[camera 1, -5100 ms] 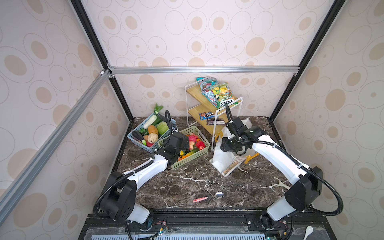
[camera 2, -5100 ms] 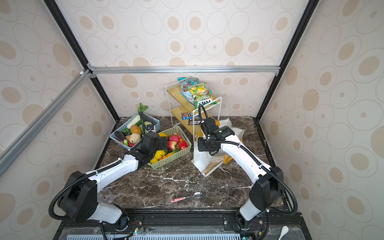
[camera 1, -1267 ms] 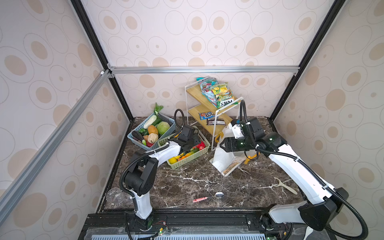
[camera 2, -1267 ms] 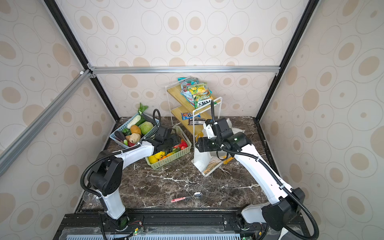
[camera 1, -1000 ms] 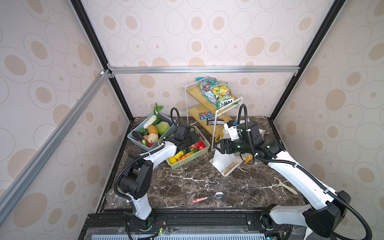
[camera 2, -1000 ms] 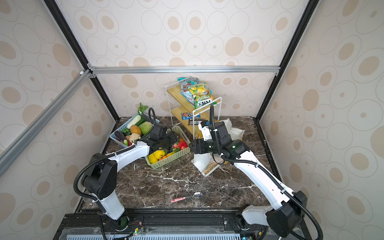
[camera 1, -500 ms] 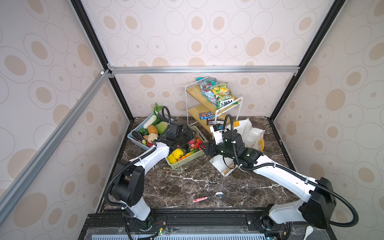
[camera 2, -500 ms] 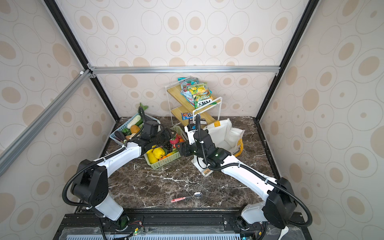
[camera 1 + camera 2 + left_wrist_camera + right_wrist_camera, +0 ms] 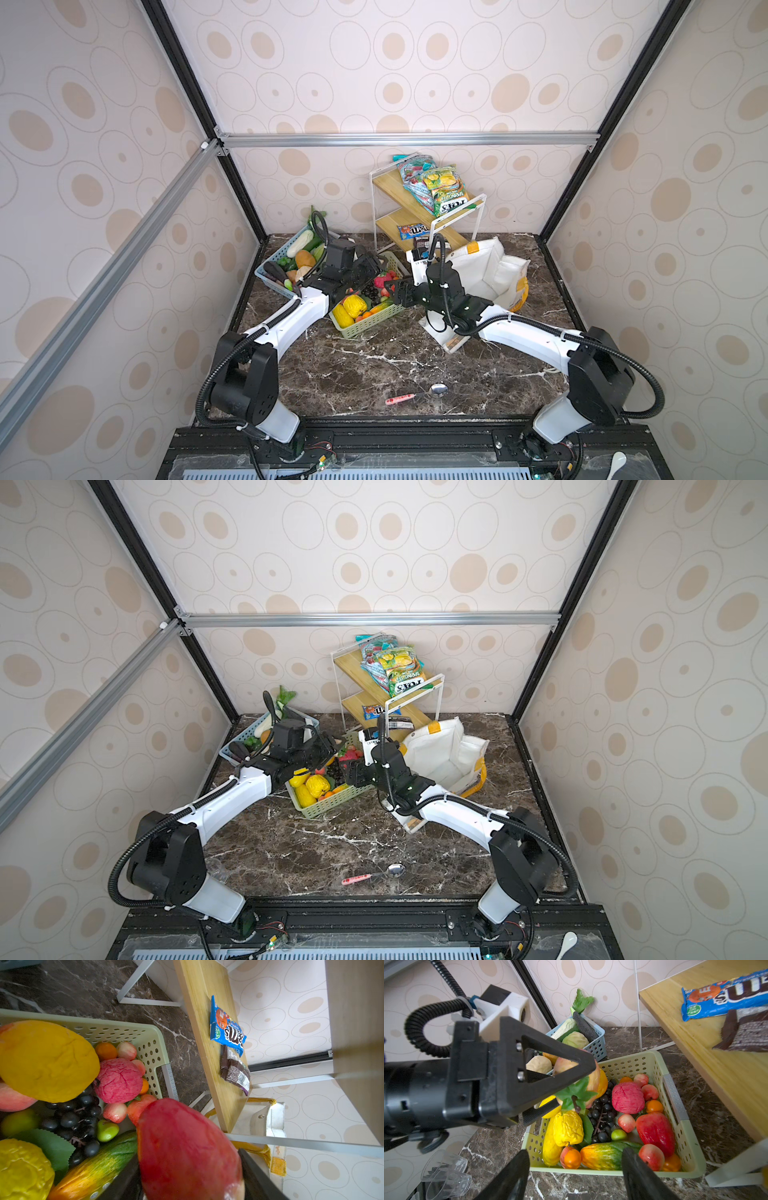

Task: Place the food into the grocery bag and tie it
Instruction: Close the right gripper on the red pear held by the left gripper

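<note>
Red-and-yellow toy fruit (image 9: 187, 1147), broad and smooth-skinned, sits clamped between the jaws of the left gripper (image 9: 368, 266). The gripper hangs over the pale green perforated plastic basket (image 9: 365, 327) at the centre of a top view. The right gripper (image 9: 577, 1176) has its jaws spread with nothing between them. It is poised over the same basket's near rim, close to its partner. The white fabric grocery bag with yellow handles (image 9: 490, 270) slumps on the dark marble tabletop (image 9: 374, 365), right of centre and beyond the right arm. Its mouth gapes, neither gripper holds it, and what we can see of its inside shows no food.

Hazards, as we judge them:
(a) The two grippers crowd one basket. A sideways carry toward the bag could drive the left gripper into the right wrist or its black cable.
(b) The white wire rack with wooden shelves (image 9: 392, 185) plants a foot between basket and bag, so a low path could catch it.
(c) The fruit bulges past the jaws. A jolt or a loose squeeze could let it roll out, back among the other fruit or onto the marble.
(d) The bag's soft rim is unsupported. A fruit landing on the rim could fold it shut and bounce away.
</note>
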Controlling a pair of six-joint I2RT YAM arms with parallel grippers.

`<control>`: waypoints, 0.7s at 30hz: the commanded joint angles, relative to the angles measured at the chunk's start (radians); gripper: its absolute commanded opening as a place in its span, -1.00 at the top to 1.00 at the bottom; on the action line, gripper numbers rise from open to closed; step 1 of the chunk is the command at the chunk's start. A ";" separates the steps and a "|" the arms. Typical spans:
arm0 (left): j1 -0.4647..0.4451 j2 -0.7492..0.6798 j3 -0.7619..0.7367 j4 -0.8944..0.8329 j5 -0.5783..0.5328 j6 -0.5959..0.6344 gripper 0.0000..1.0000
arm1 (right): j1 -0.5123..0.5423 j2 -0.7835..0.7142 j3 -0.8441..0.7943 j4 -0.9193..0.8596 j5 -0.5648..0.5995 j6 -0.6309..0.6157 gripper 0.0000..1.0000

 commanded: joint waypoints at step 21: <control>0.009 -0.038 -0.006 0.026 0.037 -0.037 -0.33 | 0.008 0.161 0.085 0.222 -0.029 0.064 -0.49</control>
